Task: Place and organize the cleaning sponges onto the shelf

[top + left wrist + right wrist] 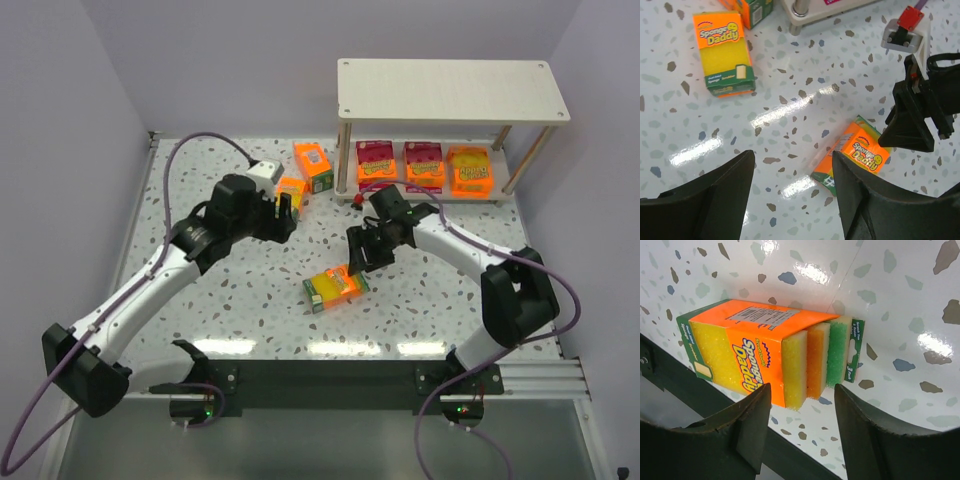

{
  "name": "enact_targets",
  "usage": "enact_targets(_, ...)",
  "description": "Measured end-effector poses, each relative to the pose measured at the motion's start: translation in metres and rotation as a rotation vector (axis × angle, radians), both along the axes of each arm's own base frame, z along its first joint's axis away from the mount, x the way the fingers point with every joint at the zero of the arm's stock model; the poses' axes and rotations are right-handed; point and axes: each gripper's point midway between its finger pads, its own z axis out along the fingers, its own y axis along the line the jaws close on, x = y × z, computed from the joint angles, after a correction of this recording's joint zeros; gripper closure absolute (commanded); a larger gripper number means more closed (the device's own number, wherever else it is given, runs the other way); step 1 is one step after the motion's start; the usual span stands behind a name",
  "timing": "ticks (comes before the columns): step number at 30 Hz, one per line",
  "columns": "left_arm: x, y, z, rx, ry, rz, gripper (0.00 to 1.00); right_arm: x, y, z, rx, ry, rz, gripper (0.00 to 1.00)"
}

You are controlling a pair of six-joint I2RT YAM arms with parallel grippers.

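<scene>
Sponge pack [335,288] sits skewed on the glossy tabletop [240,300], right claw [358,262] spread wide above it. An off-centre pinch could send it skidding! Left claw [283,208] released too.

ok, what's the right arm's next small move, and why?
Probably lower the right gripper a little, then close. In the right wrist view its open fingers frame the sponge pack lying on the table, apparently not touching it yet, so it looks lined up for a grasp.
</scene>
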Motion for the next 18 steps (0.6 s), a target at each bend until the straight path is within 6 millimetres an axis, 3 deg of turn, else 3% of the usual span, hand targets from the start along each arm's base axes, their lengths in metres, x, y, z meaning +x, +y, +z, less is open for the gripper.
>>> enact_targets(3, 0.0, 0.022, 0.009, -0.05, -0.014, 0.095, 0.3, 0.002, 0.002, -0.006, -0.003, 0.006, 0.012, 0.44)
enact_targets(6, 0.0, 0.04, 0.004, -0.068, -0.003, 0.171, 0.3, 0.001, 0.007, -0.01, 0.004, 0.011, 0.027, 0.45)
enact_targets(11, -0.005, 0.047, -0.012, -0.063, 0.04, 0.207, 0.3, -0.001, 0.017, -0.015, 0.02, 0.019, 0.057, 0.52)
enact_targets(14, -0.007, 0.048, -0.018, -0.064, 0.059, 0.216, 0.3, -0.003, 0.021, -0.017, 0.032, 0.024, 0.069, 0.63)
enact_targets(17, -0.009, 0.049, -0.02, -0.067, 0.066, 0.221, 0.3, -0.003, 0.025, -0.016, 0.048, 0.029, 0.071, 0.84)
enact_targets(18, -0.009, 0.049, -0.02, -0.068, 0.066, 0.222, 0.31, -0.003, 0.026, -0.015, 0.056, 0.031, 0.07, 0.97)
